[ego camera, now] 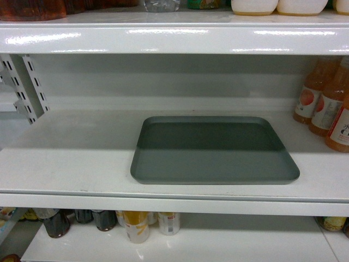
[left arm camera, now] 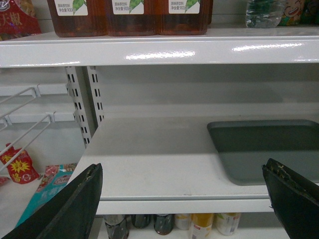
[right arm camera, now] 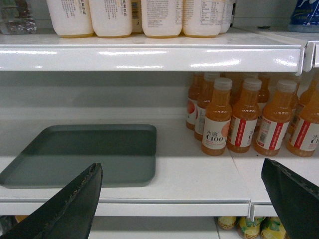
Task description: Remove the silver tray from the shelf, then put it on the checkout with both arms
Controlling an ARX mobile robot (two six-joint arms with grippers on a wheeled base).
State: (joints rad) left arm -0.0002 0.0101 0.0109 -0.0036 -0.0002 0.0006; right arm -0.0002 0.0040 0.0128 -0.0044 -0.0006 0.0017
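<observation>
In the left wrist view the left gripper (left arm camera: 182, 199) has its two thin black fingers (left arm camera: 75, 206) spread wide apart at the bottom corners of the picture, holding nothing. Between them lies the front lip of the glossy white metal shelf board (left arm camera: 149, 154), with the gripper in front of it and not touching it. The right gripper (right arm camera: 182, 199) stands the same way in its own view: black fingers (right arm camera: 70, 206) far apart, empty, short of the shelf edge. Neither gripper shows in the head view.

The large flat matte grey-green tray with rounded corners and a low raised rim (ego camera: 212, 150) lies flat on the middle shelf board (ego camera: 71, 158), right of centre, its front edge near the shelf's front lip. Nothing rests on it, and a shadow from the board above covers its rear half. The left wrist camera sees the tray's left end (left arm camera: 269, 149); the right wrist camera sees most of it (right arm camera: 84, 154).

To the tray's right, apart from it, stand orange juice bottles with white caps (right arm camera: 244, 117). On the upper shelf sit dark brown tea bottles (left arm camera: 129, 17) and pale cream bottles (right arm camera: 134, 17). The shelf below holds cans and small bottles (ego camera: 136, 224). Slotted white uprights (left arm camera: 84, 104) rise at the left.
</observation>
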